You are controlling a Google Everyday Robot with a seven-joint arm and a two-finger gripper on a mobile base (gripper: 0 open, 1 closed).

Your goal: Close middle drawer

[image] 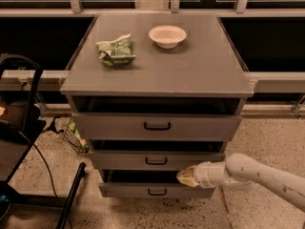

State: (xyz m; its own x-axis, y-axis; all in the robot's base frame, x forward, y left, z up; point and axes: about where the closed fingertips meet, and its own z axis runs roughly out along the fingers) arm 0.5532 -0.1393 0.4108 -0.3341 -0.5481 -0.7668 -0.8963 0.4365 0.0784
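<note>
The middle drawer (157, 160) is the second of three grey drawers in a grey cabinet, with a small black bar handle (156, 161) at its centre. It stands slightly pulled out, with a dark gap above its front. My gripper (185, 176) is at the end of a white arm coming in from the lower right. Its tip appears just below the middle drawer's front, to the right of the handle.
The top drawer (157, 126) and bottom drawer (157, 191) are also slightly out. On the cabinet top (200, 70) lie a green chip bag (116, 50) and a white bowl (167, 36). A black stand and cables (28, 142) are at the left on the speckled floor.
</note>
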